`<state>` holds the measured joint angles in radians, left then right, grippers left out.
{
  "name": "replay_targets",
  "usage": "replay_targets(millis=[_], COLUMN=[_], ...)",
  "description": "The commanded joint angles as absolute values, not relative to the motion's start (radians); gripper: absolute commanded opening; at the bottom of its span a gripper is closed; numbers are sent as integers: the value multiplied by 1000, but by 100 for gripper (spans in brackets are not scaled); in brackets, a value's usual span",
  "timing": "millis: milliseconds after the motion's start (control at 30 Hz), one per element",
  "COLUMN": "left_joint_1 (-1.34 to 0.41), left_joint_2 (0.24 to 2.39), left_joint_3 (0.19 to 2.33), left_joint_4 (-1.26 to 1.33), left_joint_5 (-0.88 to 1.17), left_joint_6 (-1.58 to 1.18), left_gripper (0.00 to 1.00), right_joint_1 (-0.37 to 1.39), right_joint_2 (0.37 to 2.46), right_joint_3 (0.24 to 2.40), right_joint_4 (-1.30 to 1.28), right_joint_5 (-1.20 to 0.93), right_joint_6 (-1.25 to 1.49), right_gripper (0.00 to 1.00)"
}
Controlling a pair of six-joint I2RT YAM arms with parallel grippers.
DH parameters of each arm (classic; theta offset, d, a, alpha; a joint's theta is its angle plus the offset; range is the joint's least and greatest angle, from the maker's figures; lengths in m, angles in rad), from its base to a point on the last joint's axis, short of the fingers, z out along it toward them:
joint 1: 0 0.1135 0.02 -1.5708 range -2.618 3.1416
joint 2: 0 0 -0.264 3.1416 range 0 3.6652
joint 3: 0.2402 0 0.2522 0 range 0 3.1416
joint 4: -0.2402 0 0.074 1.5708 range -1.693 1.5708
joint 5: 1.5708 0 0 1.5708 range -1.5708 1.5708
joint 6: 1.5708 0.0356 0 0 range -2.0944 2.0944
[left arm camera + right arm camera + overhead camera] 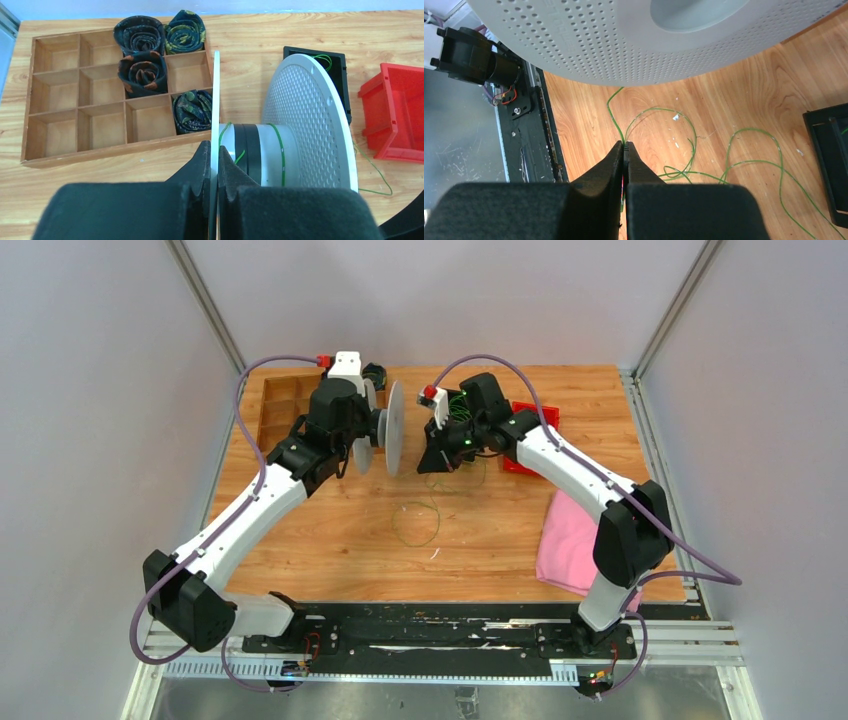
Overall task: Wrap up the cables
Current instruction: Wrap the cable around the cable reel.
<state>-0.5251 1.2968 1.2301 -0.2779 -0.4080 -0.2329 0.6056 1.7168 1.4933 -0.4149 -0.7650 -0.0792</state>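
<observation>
A grey spool (pixel 392 427) with perforated round flanges is held on edge above the table. My left gripper (pixel 214 150) is shut on its near thin flange (pixel 215 100). Thin green cable (pixel 275 145) runs round the spool's core. My right gripper (pixel 625 146) is shut on a thin green cable (pixel 616 117) that rises to the spool's flange (pixel 599 45) above it. More green cable lies in loose loops on the table (pixel 734 155), and one loop shows in the top view (pixel 415 523). The right gripper sits just right of the spool (pixel 440 445).
A wooden compartment tray (pixel 75 100) holds several dark rolled bundles (pixel 142 74). A black box (pixel 340 65) with green wire and a red bin (pixel 400 120) stand right of the spool. A pink cloth (pixel 570 540) lies at the right front.
</observation>
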Motion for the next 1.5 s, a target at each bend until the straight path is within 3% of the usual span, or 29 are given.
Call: replay_targets(millis=[0,333,467,567,700,967,1467], left_joint_1=[-523,-506,-489,-478,-466,-450,-413], left_joint_2=[1258,1246,1236,1226,1218,1218,1222], left_joint_3=[1276,1287,1296,1299,1295,1312,1327], left_joint_4=[-231,-238,-253,-259,-260,-282,-296], left_joint_5=[-405,-398,-381,-364,-344,-296,-236], left_joint_6=[-256,-260,-268,-271,-277,-309,-352], left_gripper=[0,0,0,0,0,0,0], right_joint_1=[599,595,595,589,559,517,540], right_joint_2=[1722,1719,1718,1719,1708,1747,1948], right_joint_3=[1462,1419,1399,1384,1371,1368,1313], right_joint_4=[-342,-341,-340,-347,-357,-319,66], right_joint_5=[-823,-848,-868,-885,-886,-814,-905], right_joint_6=[-110,-122,-128,-143,-154,-68,184], right_gripper=[1,6,16,30,38,39,42])
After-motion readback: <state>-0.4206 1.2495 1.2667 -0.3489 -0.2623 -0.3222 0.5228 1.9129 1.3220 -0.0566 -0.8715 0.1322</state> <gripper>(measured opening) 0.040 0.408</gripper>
